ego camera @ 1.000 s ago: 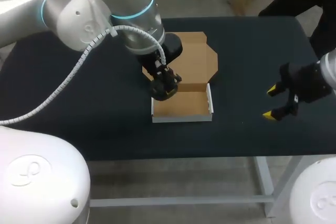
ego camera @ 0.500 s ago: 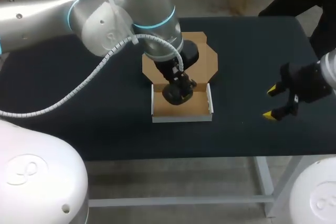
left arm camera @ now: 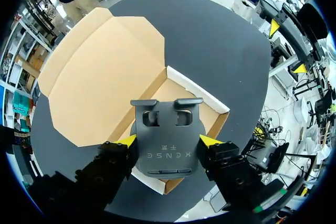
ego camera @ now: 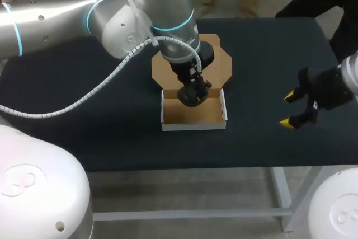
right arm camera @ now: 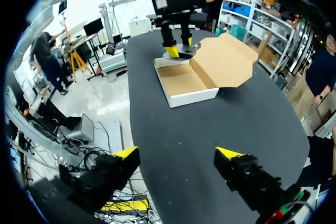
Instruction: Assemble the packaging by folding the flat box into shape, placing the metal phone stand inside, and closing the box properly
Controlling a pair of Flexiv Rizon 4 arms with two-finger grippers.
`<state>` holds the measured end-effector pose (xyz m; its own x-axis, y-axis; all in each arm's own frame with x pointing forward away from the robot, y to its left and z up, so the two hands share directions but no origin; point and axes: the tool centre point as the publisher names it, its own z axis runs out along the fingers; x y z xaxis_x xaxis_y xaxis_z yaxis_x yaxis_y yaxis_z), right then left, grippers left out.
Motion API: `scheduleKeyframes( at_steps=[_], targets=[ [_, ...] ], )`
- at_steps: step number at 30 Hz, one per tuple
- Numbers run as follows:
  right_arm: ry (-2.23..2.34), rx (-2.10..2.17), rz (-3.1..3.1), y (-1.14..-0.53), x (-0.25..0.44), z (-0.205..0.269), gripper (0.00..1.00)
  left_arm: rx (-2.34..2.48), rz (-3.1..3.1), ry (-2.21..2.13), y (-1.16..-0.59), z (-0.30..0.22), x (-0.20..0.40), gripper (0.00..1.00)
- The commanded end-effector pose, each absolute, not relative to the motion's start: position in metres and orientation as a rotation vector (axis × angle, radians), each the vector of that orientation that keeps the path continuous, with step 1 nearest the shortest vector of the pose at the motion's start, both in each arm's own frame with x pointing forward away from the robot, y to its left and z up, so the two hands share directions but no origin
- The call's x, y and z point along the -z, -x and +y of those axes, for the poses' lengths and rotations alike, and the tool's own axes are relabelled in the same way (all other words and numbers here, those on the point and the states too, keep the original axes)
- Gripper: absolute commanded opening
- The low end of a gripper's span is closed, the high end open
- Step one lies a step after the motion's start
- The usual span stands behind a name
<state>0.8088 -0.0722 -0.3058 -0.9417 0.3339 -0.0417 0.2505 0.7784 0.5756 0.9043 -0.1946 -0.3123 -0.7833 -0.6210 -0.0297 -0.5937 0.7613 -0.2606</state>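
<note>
Left gripper [left arm camera: 167, 140] has swung over the box [left arm camera: 100, 77], jaws clamped on the phone stand [left arm camera: 168, 127], poised above the open tray beneath for release. Right gripper [right arm camera: 177, 153] idles wide open, empty.

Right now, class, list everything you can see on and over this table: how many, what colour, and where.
cardboard box: one, brown inside and white outside, mid-table, lid open behind its tray.
phone stand: one, dark grey metal, over the box's open tray, gripped at both sides.
table: one, black, under everything.
left fingers: two, yellow-tipped, shut on the phone stand.
right fingers: two, yellow-tipped, open and empty, over the table's right side.
</note>
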Motion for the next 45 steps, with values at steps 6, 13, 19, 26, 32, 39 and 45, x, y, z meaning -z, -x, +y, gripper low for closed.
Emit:
scheduleKeyframes(
  at_steps=[6,13,19,26,32,39,45],
  targets=[
    [-0.465,-0.891,2.826,-0.808,0.305,-0.073,1.0,0.348,2.838,1.028,-0.92,-0.199,0.334,0.0],
    [-0.465,-0.891,2.826,-0.808,0.305,-0.073,1.0,0.345,2.842,1.069,-0.926,-0.198,0.35,0.0],
    [-0.465,-0.891,2.826,-0.808,0.305,-0.073,1.0,0.332,2.839,1.117,-0.927,-0.201,0.367,0.0],
    [-0.465,-0.891,2.826,-0.808,0.305,-0.073,1.0,0.325,2.844,1.162,-0.924,-0.2,0.38,0.0],
    [-0.465,-0.891,2.826,-0.808,0.305,-0.073,1.0,0.311,2.847,1.171,-0.918,-0.201,0.392,0.0],
    [-0.465,-0.891,2.826,-0.808,0.305,-0.073,1.0,0.283,2.829,1.176,-0.919,-0.202,0.402,0.09],
    [-0.465,-0.891,2.826,-0.808,0.305,-0.073,1.0,0.276,2.808,1.207,-0.919,-0.2,0.399,1.0]
  ],
)
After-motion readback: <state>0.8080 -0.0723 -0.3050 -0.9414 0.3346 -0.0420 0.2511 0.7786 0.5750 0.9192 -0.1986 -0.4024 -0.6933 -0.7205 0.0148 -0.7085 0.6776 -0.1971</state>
